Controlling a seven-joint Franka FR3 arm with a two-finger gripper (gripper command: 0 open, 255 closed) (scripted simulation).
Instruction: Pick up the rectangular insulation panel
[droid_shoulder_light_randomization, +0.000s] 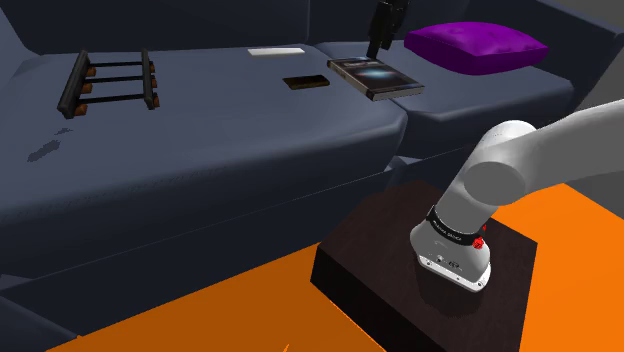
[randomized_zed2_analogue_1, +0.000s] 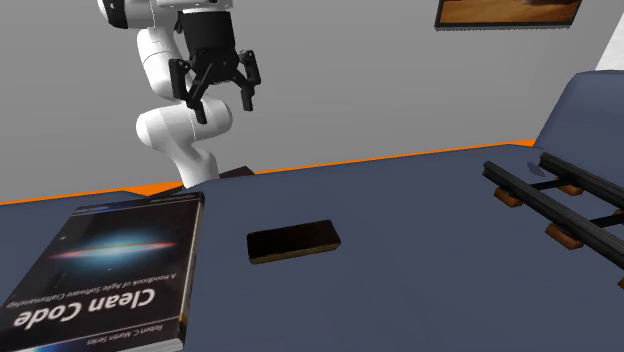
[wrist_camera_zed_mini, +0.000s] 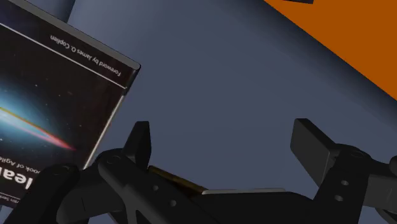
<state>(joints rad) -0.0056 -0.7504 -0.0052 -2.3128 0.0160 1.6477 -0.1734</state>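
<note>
Claw: claw (randomized_zed2_analogue_1: 217, 98) spread wide, empty, hanging well above the sofa seat (randomized_zed2_analogue_1: 430, 215).
Panel: dark flat panel (randomized_zed2_analogue_1: 293, 241) lies on the seat, beside the book (randomized_zed2_analogue_1: 110, 265).
Bearing: panel is below the claw, off the book's side.
Long axis: across the second exterior view.

Spread fingers (randomized_zed2_analogue_1: 244, 84) aloft; dark flat panel (randomized_zed2_analogue_1: 293, 241) near book (randomized_zed2_analogue_1: 110, 265).
</note>
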